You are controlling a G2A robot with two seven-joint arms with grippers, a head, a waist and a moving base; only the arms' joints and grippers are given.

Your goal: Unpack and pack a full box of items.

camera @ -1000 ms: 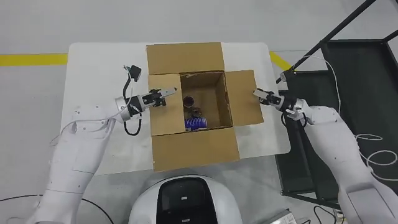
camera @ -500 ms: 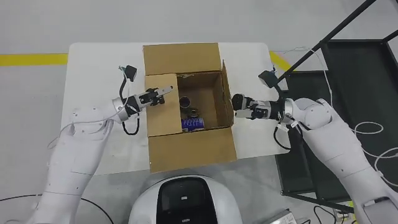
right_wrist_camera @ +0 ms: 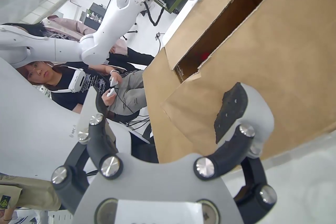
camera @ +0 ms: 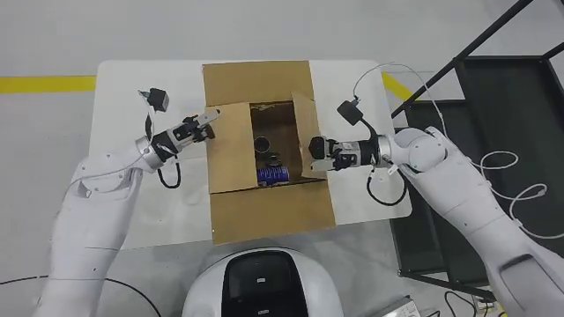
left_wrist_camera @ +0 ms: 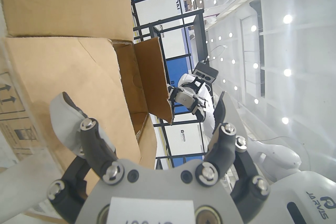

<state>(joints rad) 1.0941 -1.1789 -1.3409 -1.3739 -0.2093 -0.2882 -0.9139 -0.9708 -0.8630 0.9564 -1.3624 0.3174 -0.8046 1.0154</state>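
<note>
Top view: a white table (camera: pixel 352 79) carries the open box (camera: pixel 271 213) at its middle, with the far and near flaps lying outward. The left gripper (camera: pixel 201 125) hovers at the outer edge of the left flap (camera: pixel 229 145), its fingers spread with nothing between them. In the left wrist view one fingertip (left_wrist_camera: pixel 63 107) sits just over that flap, contact unclear. Inside the box a dark can (camera: pixel 263 145), a small round item (camera: pixel 277 158) and a blue can (camera: pixel 275 173) lie close together. The right flap (camera: pixel 305 136) stands up, tilted inward over the opening. The right gripper (camera: pixel 317 152) is just beside the flap's outer face, fingers apart and clasping nothing; whether it touches the flap cannot be told.
</note>
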